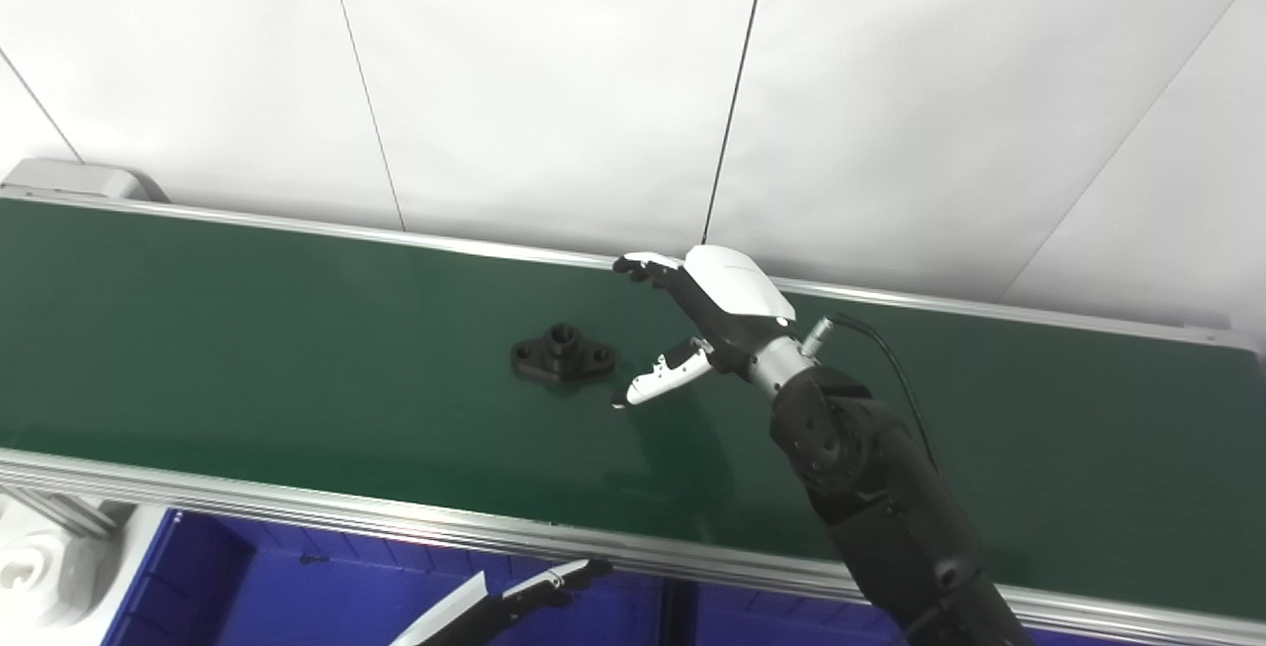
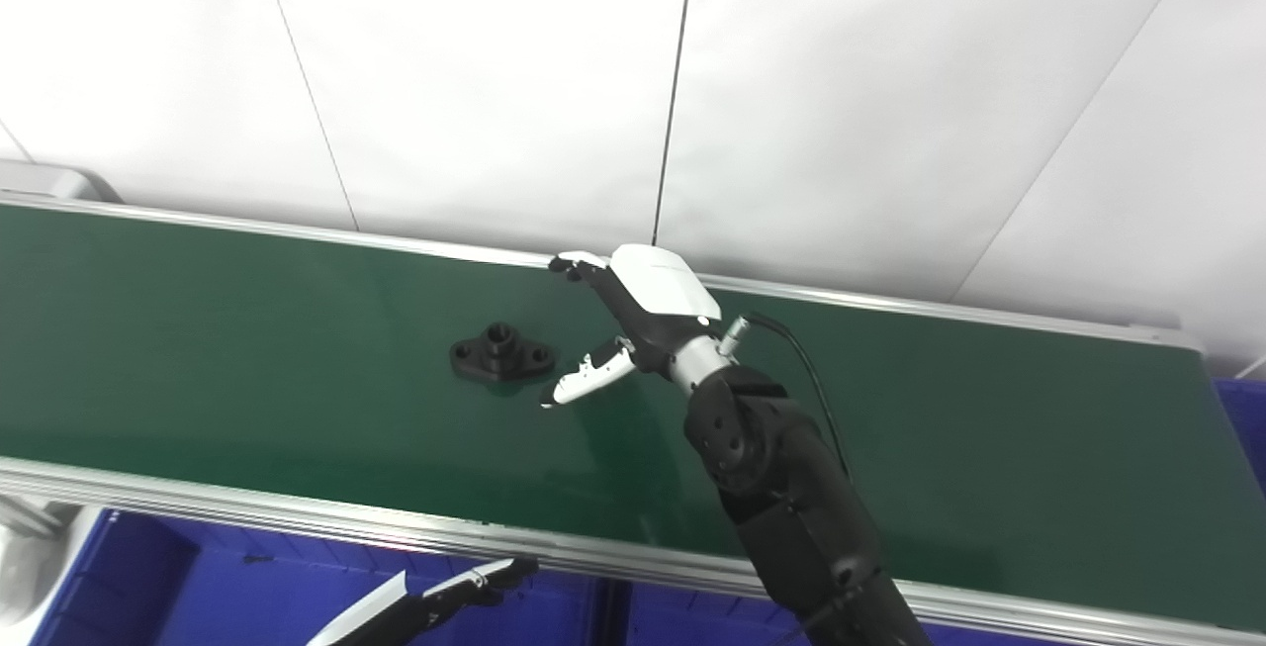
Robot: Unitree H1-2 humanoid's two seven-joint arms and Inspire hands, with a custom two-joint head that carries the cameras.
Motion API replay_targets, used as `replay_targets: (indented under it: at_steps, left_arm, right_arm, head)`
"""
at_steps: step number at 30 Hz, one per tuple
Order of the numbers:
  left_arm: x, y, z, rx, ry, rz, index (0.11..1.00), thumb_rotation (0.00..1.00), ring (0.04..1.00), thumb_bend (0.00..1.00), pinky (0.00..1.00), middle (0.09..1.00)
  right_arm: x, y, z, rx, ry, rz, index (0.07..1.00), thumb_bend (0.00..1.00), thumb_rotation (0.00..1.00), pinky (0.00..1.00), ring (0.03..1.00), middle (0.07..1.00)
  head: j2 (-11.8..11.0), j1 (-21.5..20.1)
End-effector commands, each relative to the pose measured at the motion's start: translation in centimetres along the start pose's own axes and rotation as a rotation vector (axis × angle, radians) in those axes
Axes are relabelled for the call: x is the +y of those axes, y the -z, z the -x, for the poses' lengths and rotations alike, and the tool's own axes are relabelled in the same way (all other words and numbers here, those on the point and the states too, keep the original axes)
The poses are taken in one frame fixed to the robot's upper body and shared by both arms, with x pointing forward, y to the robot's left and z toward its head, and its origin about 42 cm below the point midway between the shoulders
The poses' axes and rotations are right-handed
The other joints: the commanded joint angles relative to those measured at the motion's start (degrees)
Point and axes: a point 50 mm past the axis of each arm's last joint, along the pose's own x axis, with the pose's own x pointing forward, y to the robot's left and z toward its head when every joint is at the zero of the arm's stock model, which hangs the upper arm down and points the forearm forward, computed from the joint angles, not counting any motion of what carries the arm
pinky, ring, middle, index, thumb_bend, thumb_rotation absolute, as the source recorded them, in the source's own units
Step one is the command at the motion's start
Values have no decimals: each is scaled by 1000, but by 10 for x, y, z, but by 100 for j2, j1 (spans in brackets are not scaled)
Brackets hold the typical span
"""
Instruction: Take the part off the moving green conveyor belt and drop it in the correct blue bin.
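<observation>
A black part (image 1: 563, 353) with a raised hub and two flat lugs lies on the green conveyor belt (image 1: 247, 349); it also shows in the right eye view (image 2: 501, 353). My right hand (image 1: 697, 322) is open over the belt just right of the part, fingers and thumb spread toward it, not touching it. My left hand (image 1: 509, 601) is low at the bottom edge, over a blue bin (image 1: 326, 592); only part of it shows, with its fingers stretched out and nothing in them.
The belt's metal front rail (image 1: 396, 522) runs between the belt and the bins. A second blue bin (image 1: 771, 621) lies right of a divider below the rail. A white wall stands behind the belt. Grey machine parts (image 1: 40, 567) sit at the lower left.
</observation>
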Motion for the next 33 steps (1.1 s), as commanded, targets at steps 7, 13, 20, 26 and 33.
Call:
replay_targets:
  at_steps: [7,13,20,26,33]
  left_arm:
    - [2,-11,-4,-35,-13,-8,923,264,919,902,852,952]
    - [0,-15,-7,-33,-8,4,920,237,924,897,853,956]
    - [-3,-19,-10,-26,-12,3,918,238,923,907,851,953]
    - [-6,-24,-11,-17,-21,3,915,255,927,917,863,952]
    - [-7,-28,-12,-18,-24,13,915,237,927,912,867,952]
  right_arm:
    - [-8,-16,-16,-60,21,74,834,832,232,690,782,806]
    - [-1,-14,-21,-68,-3,84,834,823,218,677,766,793]
    - [11,-8,-27,-65,-20,84,822,815,198,671,755,781]
    - [24,6,-32,-57,-32,106,818,783,185,664,747,769]
    - [30,15,-33,-64,-52,137,800,748,146,645,733,756]
  head:
    - [99,190]
    - [148,341]
    - [178,423]
    - [228,502]
    - [291,501]
